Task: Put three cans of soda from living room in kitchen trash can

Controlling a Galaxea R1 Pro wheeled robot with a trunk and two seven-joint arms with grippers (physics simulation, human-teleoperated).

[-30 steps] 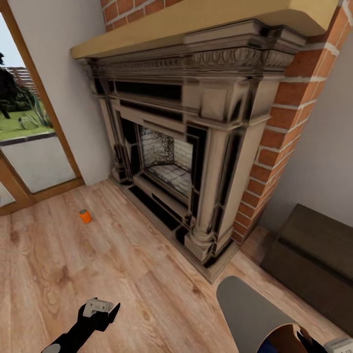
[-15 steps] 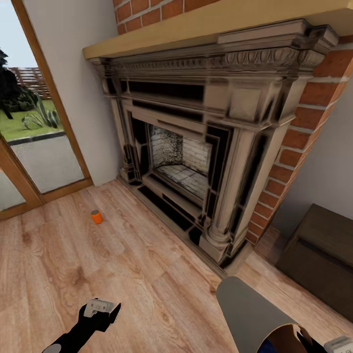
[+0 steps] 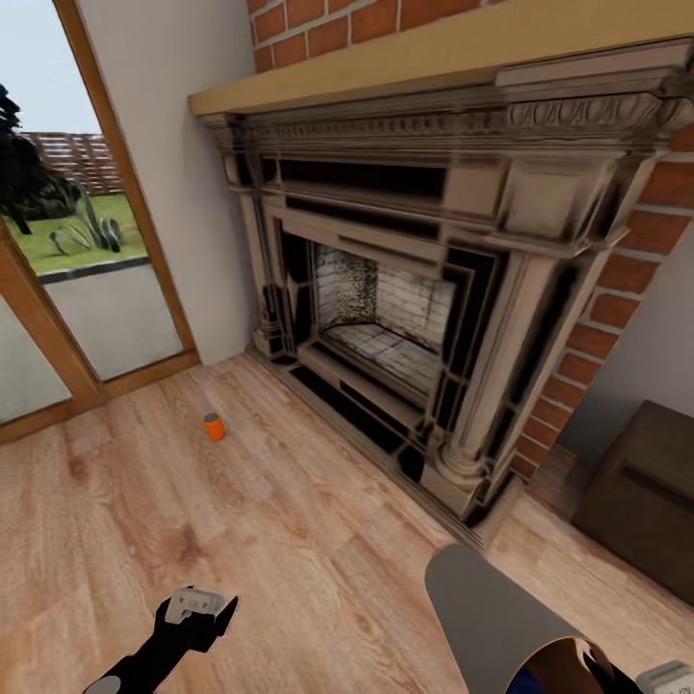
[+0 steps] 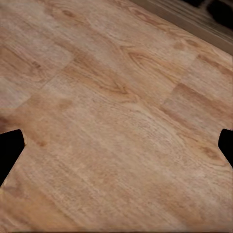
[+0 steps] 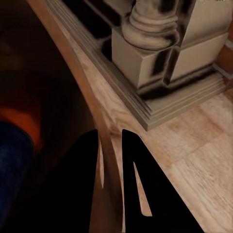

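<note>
**One orange can on the living-room floor, bin carried at our right side**

An orange soda can [image 3: 214, 426] stands upright on the wood floor [image 3: 289, 540], well out from the fireplace [image 3: 453, 289] and in front of the glass door [image 3: 87, 280]. It sits alone on bare planks, well ahead of our left gripper [image 3: 198, 609].

The trash can [image 3: 492, 617] is at our lower right in the head view, tilted, grey on the outside, with a brown inner wall showing at its mouth. Our right gripper [image 5: 112, 160] has its jaws clamped on the bin's rim [image 5: 82, 97]: in the right wrist view one dark finger [image 5: 80, 189] sits inside the wall and the other outside, with the thin wall pinched between them. Inside the bin we see a dark blue can [image 5: 14, 160] with an orange can [image 5: 19, 116] just beside it, both dim in the shadow.

Our left gripper hangs low over the floor with nothing in it. In the left wrist view its two fingertips [image 4: 9, 150] sit at opposite edges with bare planks between them, so the jaws stand wide apart.

Beyond the bin, the fireplace's column base [image 5: 155, 43] stands on its stepped plinth near the bin's wall. Red brick [image 3: 627, 280] rises beside the mantel, and a dark cabinet [image 3: 646, 492] sits against the far right wall. Grass and a fence show through the door.
</note>
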